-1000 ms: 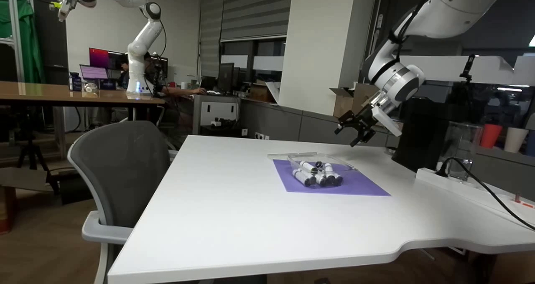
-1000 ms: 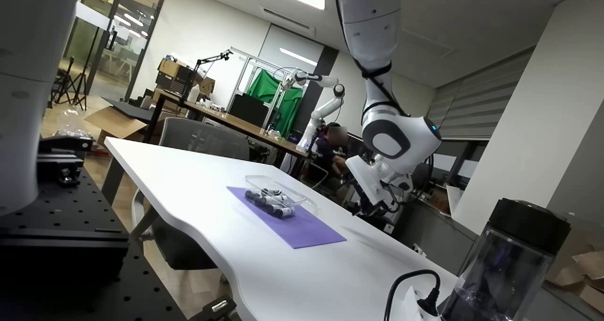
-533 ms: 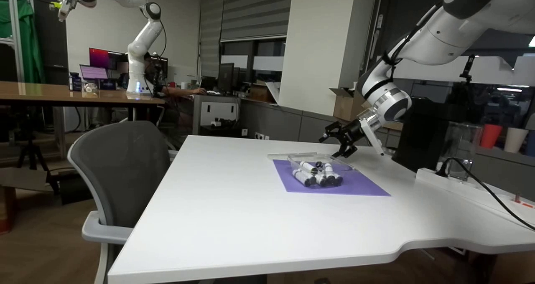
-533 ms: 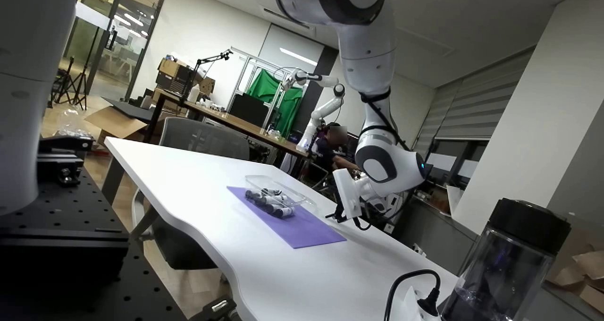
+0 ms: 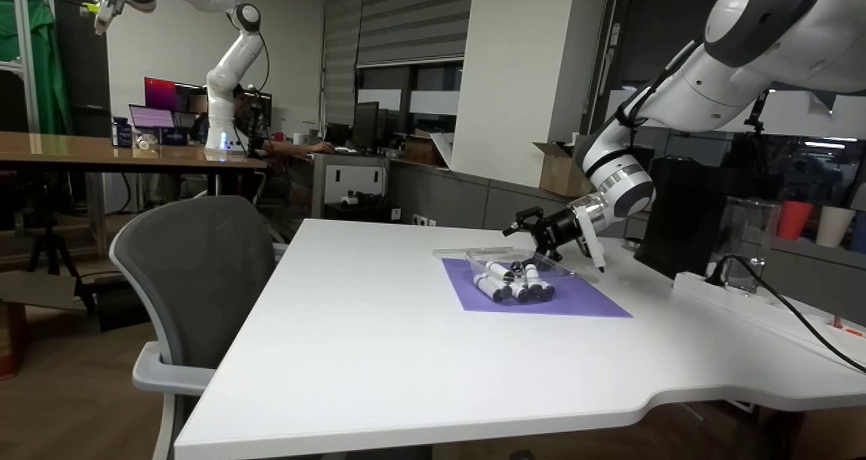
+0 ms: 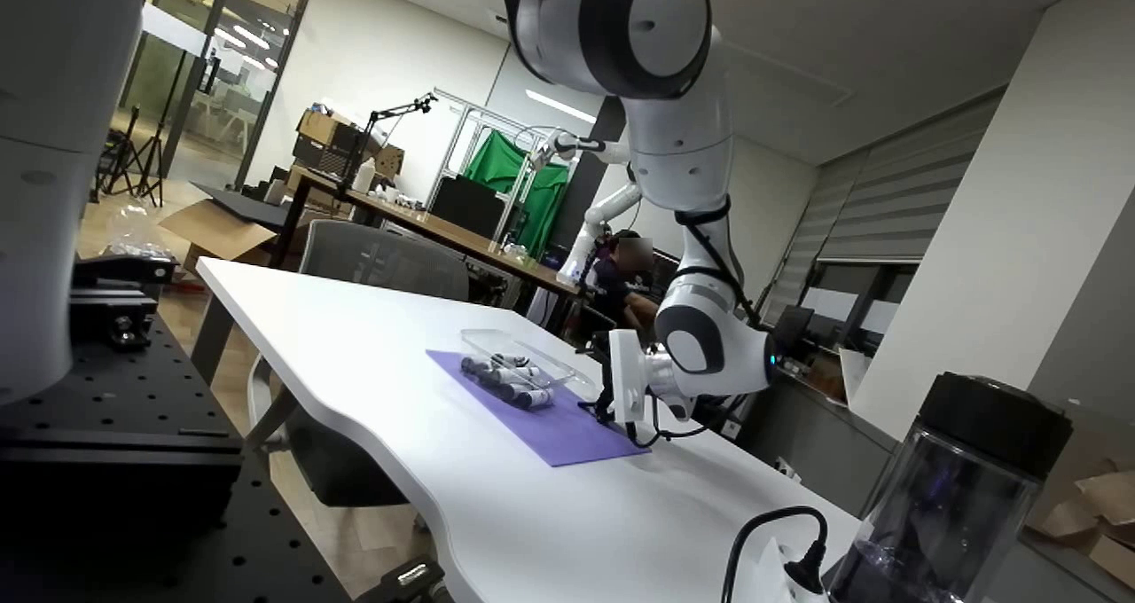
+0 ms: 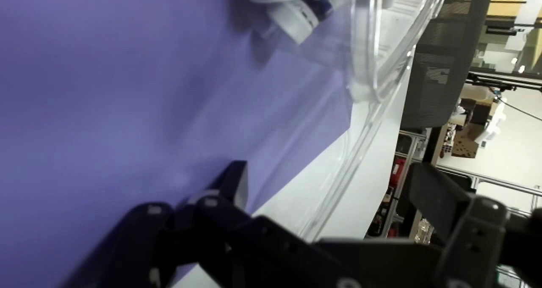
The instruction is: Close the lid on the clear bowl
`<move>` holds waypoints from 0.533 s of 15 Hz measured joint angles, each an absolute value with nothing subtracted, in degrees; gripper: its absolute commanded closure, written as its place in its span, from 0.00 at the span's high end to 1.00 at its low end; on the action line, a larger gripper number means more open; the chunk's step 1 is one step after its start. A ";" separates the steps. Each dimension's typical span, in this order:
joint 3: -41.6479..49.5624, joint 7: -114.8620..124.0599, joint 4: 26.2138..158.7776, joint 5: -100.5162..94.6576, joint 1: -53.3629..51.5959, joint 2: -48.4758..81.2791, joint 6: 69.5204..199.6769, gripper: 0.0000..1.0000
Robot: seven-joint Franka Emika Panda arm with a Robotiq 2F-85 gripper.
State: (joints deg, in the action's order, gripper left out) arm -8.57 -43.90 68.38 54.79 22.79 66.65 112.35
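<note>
1. In an exterior view: gripper (image 5: 519, 247) right of centre in the frame, tilted down and to the left, fingers spread wide. It stands just behind the clear bowl (image 5: 477, 264), which sits on the purple mat (image 5: 585, 299) on the white table (image 5: 352, 331). Small white tubes (image 5: 487, 285) with dark ends lie in the bowl. Lid (image 5: 448, 252) open: a thin clear strip behind the bowl, reaching out to its left.

2. In an exterior view: gripper (image 6: 585, 377) right of mid-frame, by the right edge of the mat. Bowl near mid-frame, on the mat's upper left part. Border between bowl and lid hard to make out here.

3. Wrist view: fingers at lower centre and lower right, far apart. Lid edge (image 7: 338, 186) runs diagonally between them in the picture; contact cannot be told. Bowl and tubes toward the top.
</note>
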 measured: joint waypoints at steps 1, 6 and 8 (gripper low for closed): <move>-8.54 -43.54 67.68 55.41 22.80 67.10 111.54 1.00; -8.67 -42.00 64.21 59.00 22.61 69.33 108.05 1.00; -9.13 -41.90 62.31 60.71 22.34 70.02 107.20 1.00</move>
